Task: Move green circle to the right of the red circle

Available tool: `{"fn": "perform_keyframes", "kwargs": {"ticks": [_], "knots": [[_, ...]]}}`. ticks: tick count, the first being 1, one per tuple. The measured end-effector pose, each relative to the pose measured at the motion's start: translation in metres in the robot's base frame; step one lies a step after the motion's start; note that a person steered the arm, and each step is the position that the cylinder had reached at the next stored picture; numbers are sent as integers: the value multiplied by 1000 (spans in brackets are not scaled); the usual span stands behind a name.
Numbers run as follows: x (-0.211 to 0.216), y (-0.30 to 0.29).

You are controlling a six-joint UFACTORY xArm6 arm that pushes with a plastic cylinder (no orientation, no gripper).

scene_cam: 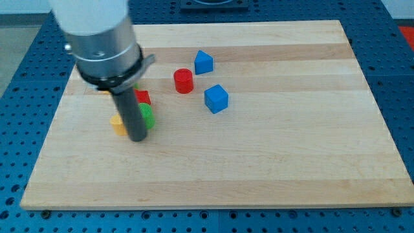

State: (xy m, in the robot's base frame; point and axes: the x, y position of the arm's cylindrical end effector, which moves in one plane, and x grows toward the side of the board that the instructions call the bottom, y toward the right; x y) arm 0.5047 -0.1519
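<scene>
The red circle (184,81) stands on the wooden board (259,155), left of centre toward the view's top. The green circle (149,116) is down-left of it, partly hidden behind my dark rod; much of its right side shows. My tip (138,138) rests on the board just below-left of the green circle, between it and a yellow block (118,124). A red block (142,97) shows just above the green circle, partly hidden by the rod.
A blue block with a peaked top (203,62) sits right of the red circle, toward the view's top. A blue cube (216,98) sits below-right of the red circle. The arm's body covers the blocks at the view's left.
</scene>
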Motion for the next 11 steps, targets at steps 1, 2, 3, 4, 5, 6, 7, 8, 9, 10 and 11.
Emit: {"fn": "perform_keyframes", "kwargs": {"ticks": [1,2,3,4,5,6,7,8,9,10,11], "knots": [[4,-37],[-7,-30],[-33,-2],[-55,25],[-51,38],[-30,33],[-20,43],[-34,61],[-74,83],[-101,110],[-96,116]]}}
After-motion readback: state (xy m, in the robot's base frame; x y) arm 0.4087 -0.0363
